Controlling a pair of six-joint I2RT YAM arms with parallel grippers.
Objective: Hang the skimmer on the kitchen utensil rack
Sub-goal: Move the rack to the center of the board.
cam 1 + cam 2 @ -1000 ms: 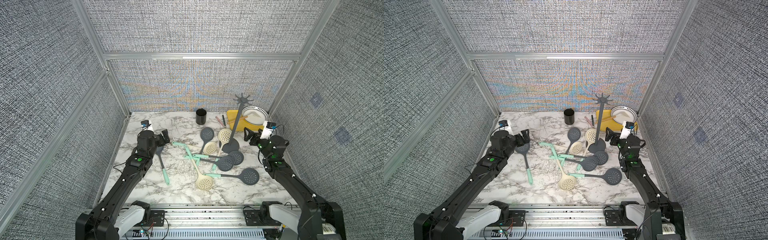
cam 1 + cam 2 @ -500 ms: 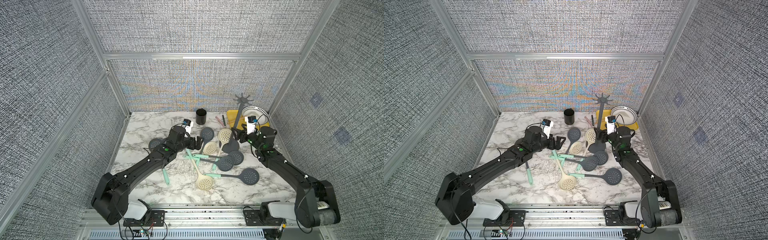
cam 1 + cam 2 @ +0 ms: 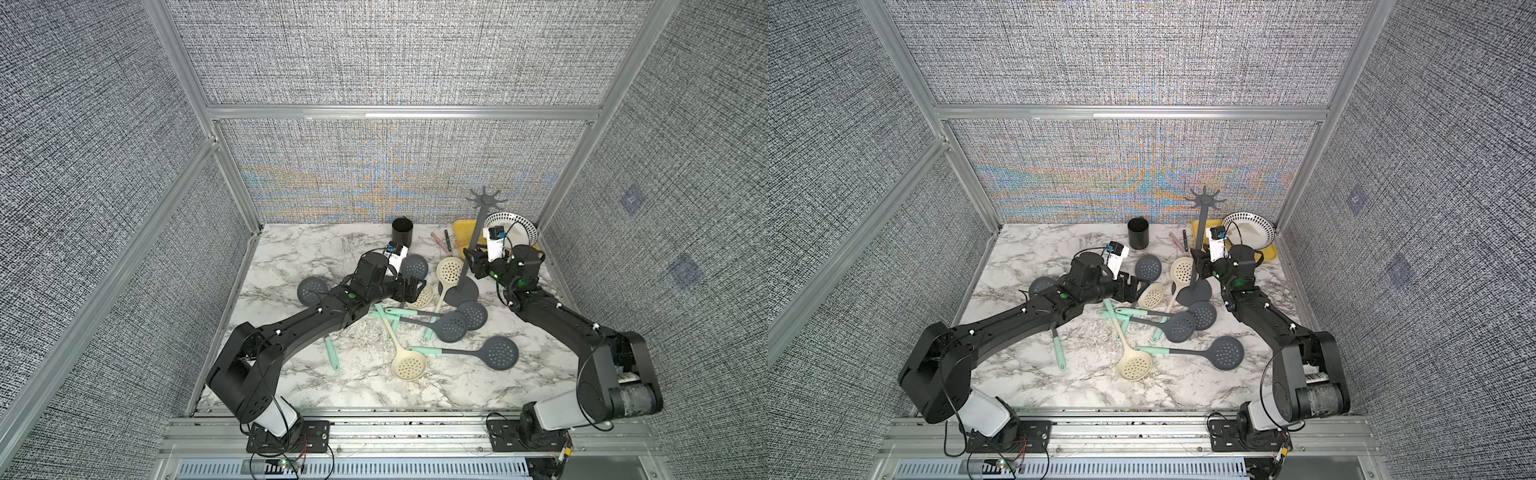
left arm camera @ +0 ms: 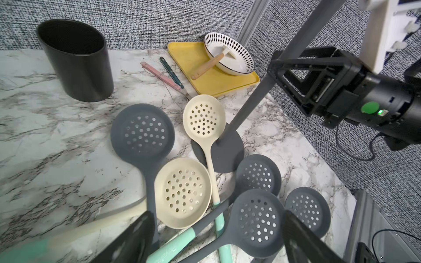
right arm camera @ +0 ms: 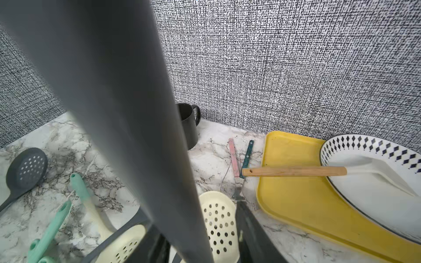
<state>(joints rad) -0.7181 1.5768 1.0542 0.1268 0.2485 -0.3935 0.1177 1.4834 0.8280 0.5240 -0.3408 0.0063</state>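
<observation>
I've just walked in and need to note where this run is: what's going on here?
Two robot arms are setting up to hang one of the skimmers heaped on the table onto the rack. The right gripper has its jaws either side of the rack's pole, a small gap showing on one side, probably to steady it. The left gripper hangs open and empty over the heap. No hook carries anything yet.

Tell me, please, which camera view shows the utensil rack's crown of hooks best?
Both top views show it best: the star-shaped crown of the kitchen utensil rack is whole against the back wall, hooks bare. The left wrist view shows only its pole and base; the right wrist view, only the pole, close and blurred.
</observation>
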